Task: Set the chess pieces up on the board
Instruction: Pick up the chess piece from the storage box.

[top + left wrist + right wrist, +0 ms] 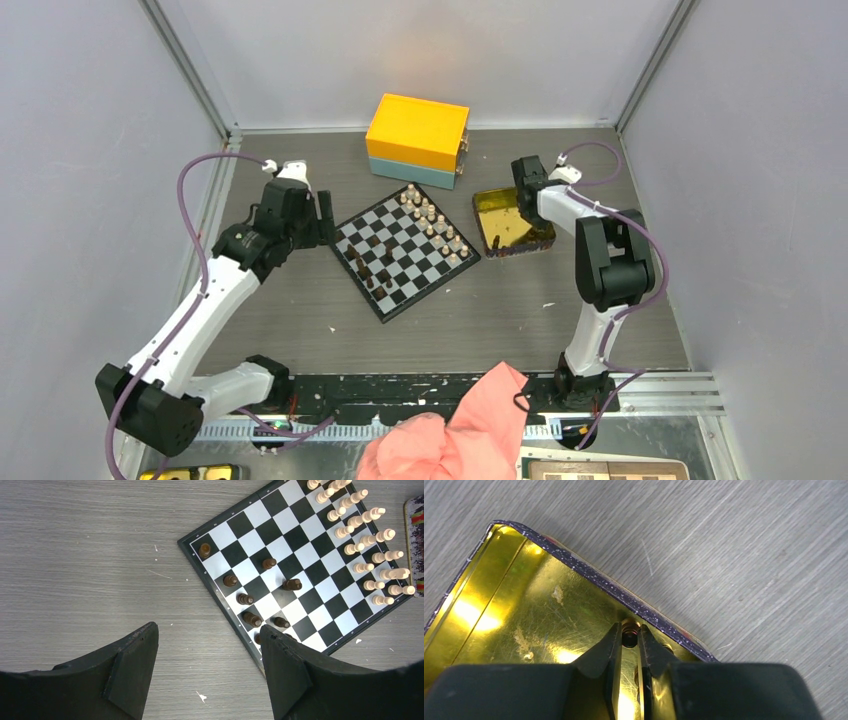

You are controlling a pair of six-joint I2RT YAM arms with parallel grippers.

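Down in the gold tin (pixel 524 610) just right of the board (pixel 405 255), dips the right gripper (pixel 630 630), arm folded, pinched narrowly onto a dark chess piece (pixel 630 639). Holds the left gripper (pixel 207 630) wide open and empty, arm outstretched, over the table (pixel 75 555) beside the board.

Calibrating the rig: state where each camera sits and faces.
Top external: above and behind the robot, looking down on both arms, board, tin.
Left wrist: on that arm, looking down past the open left tool at the board.
Right wrist: looking down past the right tool into the tin.
Top shares board with left, tin with right.
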